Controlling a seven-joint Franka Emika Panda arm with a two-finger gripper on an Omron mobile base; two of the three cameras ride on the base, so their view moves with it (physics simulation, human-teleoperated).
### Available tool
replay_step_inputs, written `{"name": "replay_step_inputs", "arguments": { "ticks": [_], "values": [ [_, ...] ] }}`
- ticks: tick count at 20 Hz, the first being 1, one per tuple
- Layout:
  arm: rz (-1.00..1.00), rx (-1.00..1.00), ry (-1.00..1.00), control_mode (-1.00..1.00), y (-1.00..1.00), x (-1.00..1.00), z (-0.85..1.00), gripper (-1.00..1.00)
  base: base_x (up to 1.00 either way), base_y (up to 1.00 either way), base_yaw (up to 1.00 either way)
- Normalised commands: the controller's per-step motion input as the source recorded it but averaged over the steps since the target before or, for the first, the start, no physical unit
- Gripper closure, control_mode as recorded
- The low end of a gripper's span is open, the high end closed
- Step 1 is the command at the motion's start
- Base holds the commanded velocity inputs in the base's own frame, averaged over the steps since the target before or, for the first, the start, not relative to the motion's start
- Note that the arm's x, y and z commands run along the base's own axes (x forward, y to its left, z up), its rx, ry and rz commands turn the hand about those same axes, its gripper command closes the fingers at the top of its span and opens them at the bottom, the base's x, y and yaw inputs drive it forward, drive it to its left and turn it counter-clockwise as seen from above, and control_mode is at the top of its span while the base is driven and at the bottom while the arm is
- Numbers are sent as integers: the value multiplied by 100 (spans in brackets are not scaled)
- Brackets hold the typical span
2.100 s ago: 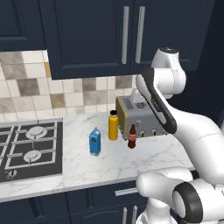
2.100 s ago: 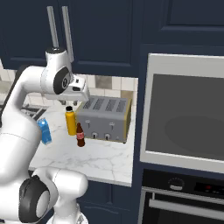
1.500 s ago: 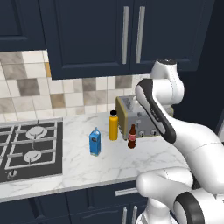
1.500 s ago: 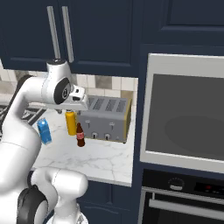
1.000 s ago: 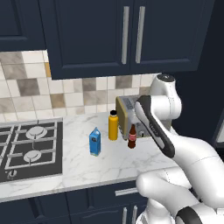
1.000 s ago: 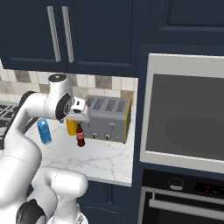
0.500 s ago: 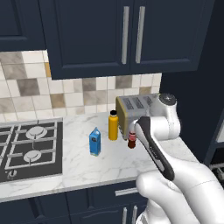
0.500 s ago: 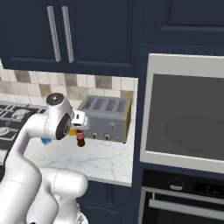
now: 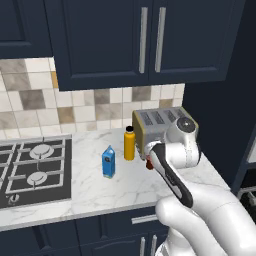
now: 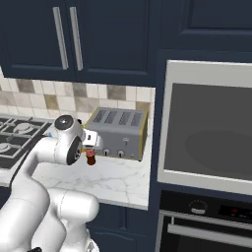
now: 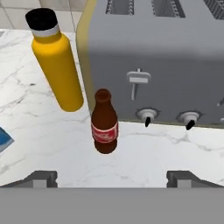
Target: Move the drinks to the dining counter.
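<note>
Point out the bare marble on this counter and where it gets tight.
Bare marble runs along the front edge, before the blue gable-top carton. More lies between the carton and the black gas stove. It is crowded at the steel toaster: the brown cola bottle and yellow-orange bottle stand close beside it.

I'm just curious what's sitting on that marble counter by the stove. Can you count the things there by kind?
Bottles: 2, the yellow-orange bottle with black cap and the cola bottle
Cartons: 1, the blue carton
Toasters: 1, the steel toaster
Total: 4
</note>
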Motion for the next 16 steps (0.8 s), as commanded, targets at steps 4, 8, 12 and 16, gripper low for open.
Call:
{"name": "replay_step_inputs", "arguments": {
  "ticks": [4, 8, 12, 16],
  "values": [
    [-7, 0, 0, -100, 17, 41, -5, -100, 0, 0, 0],
    [-5, 0, 0, -100, 18, 36, -6, -100, 0, 0, 0],
    [-2, 0, 1, -100, 4, 29, -7, -100, 0, 0, 0],
    [0, 0, 0, -100, 2, 23, -12, -100, 0, 0, 0]
  ]
}}
